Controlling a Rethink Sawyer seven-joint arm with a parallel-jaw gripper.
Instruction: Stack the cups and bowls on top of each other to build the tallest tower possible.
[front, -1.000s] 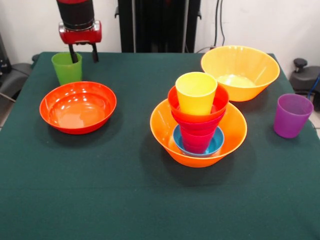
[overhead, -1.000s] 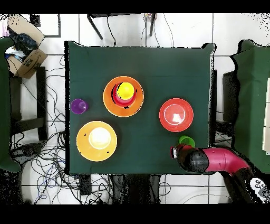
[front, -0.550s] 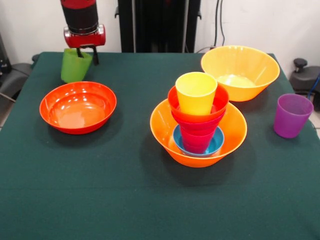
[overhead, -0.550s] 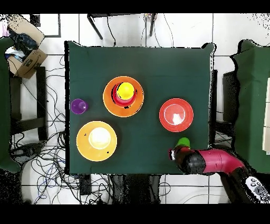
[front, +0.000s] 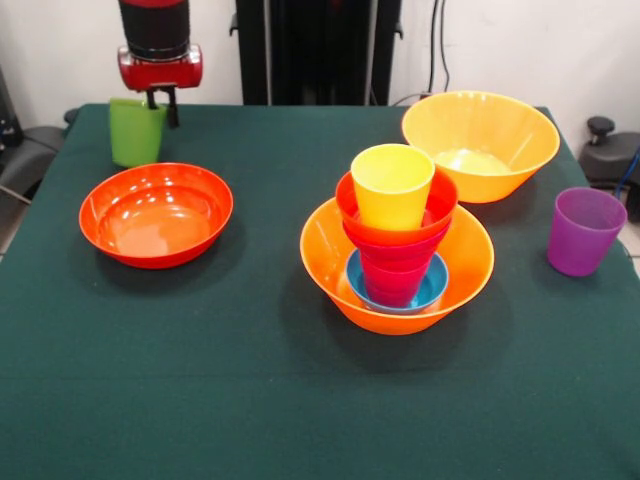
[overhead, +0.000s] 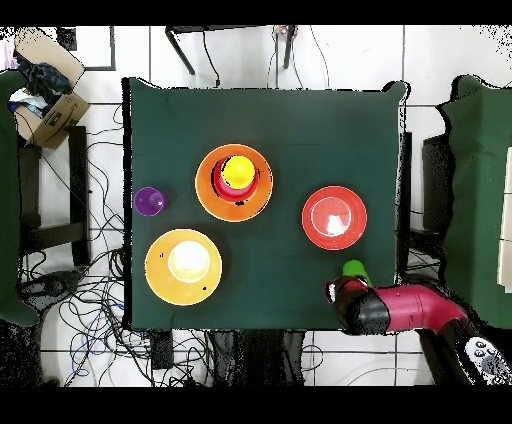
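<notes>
Gripping the rim of the green cup (front: 136, 131) near the table's (front: 250, 400) far left corner, gripper (front: 160, 103) clamped on the wall, one finger (front: 171, 106) outside; cup upright, behind the shallow red bowl (front: 156, 214). Smooth, glossy, tapered plastic throughout. Nested tower (front: 396, 252) mid-table: orange bowl, blue bowl, pink cup, red bowl, yellow cup on top. Empty orange bowl (front: 480, 144) behind; purple cup (front: 584, 231) by the right edge.

From overhead: green cup (overhead: 354, 269) just beside the red arm (overhead: 410, 306), near the table's (overhead: 270, 120) bottom right corner.
</notes>
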